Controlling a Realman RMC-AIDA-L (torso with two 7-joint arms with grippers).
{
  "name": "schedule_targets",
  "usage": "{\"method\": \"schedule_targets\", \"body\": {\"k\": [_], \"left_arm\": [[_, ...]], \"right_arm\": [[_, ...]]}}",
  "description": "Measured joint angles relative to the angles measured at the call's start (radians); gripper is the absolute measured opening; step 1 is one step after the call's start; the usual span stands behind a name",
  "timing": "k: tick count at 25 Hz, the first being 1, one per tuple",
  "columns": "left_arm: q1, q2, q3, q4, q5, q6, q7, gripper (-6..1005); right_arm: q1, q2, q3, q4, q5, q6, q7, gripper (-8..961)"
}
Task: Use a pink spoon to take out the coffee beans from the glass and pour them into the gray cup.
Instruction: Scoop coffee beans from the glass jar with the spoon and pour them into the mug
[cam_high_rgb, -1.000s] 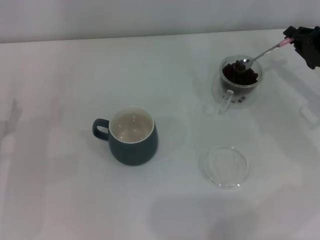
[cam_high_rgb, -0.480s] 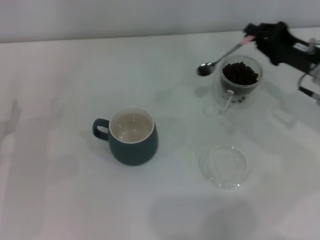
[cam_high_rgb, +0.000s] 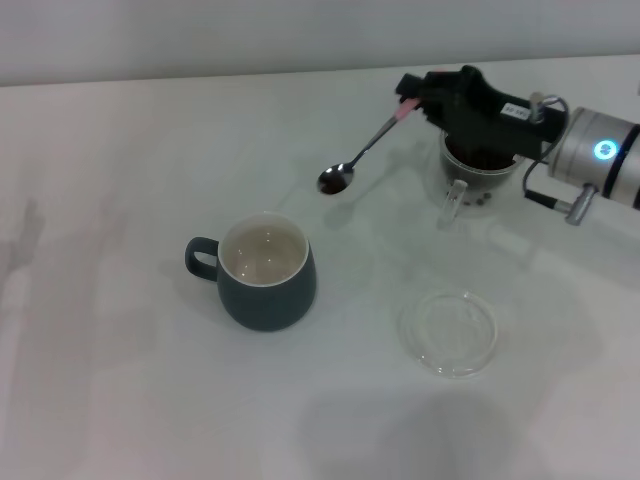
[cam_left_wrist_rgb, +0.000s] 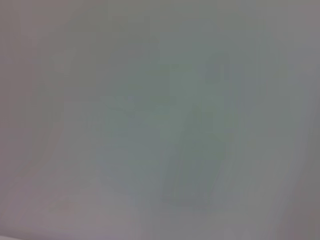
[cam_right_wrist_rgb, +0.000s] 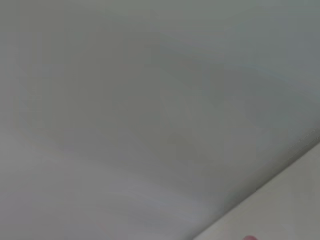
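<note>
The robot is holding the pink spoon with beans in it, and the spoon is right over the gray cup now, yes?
Not quite. The head view shows the right pincer holding the pink spoon with coffee beans in its bowl, but the spoon is between the glass and the gray cup, not over the cup.

pink-handled spoon, blue-gray cup, cream inside

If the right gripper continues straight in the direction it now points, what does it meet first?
The right gripper points toward the robot's left and slightly farther away, at an angle to the pink spoon. The gray cup lies nearer, off to the side of that line; the gripper would probably pass beyond it, though depth is unclear.
</note>
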Motion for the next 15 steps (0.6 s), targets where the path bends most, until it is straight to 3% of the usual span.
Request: {"method": "schedule_targets", "body": {"k": [7,15], "left_arm": [[0.000,-0.001,0.000,0.000,0.000,0.001,0.000,876],[0.000,-0.003,0.001,-0.006,0.000,0.007,0.000,875]], "right_arm": [[0.007,0.000,-0.178,0.004,0.144,-0.009,-0.008,167],[0.021,0.000,-0.288,0.002,0.203,-0.026,-0.054,168]]}}
